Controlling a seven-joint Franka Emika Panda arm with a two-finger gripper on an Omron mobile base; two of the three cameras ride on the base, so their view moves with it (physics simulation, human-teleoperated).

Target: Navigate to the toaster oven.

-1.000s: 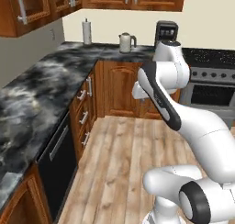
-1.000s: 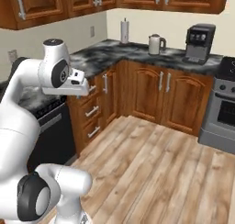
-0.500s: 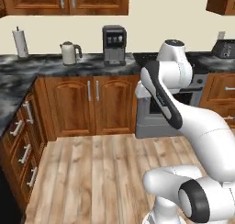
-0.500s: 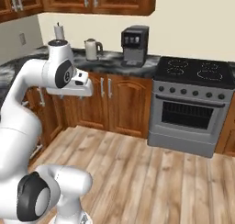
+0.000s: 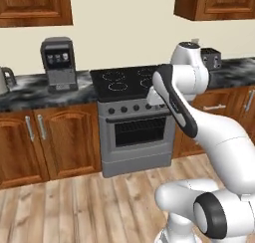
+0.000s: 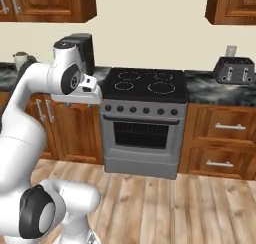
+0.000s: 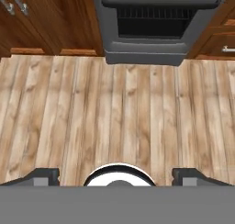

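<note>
The toaster oven is out of view. My gripper (image 7: 117, 176) hangs above the wooden floor in the hand view, its two dark fingertips (image 7: 44, 175) far apart with nothing between them. The arm is folded high in front of the base, and its hand (image 6: 84, 90) is level with the counter edge, left of the silver range (image 6: 142, 123). A small dark toaster (image 6: 233, 69) with top slots stands on the counter to the right of the range; the same toaster (image 5: 212, 58) peeks out behind the arm in the left base view.
A dark coffee machine (image 5: 58, 62) and a kettle (image 5: 4, 80) stand on the marble counter (image 5: 30, 90) left of the range. Wooden base cabinets (image 6: 222, 143) run along the wall, with upper cabinets (image 5: 214, 3) above. Open plank floor (image 7: 119, 108) lies before the range.
The base has turned right, so the whole scene has shifted left. The corner counter with the paper towel roll is gone from view and the range now faces me. The arm's pose is unchanged.
</note>
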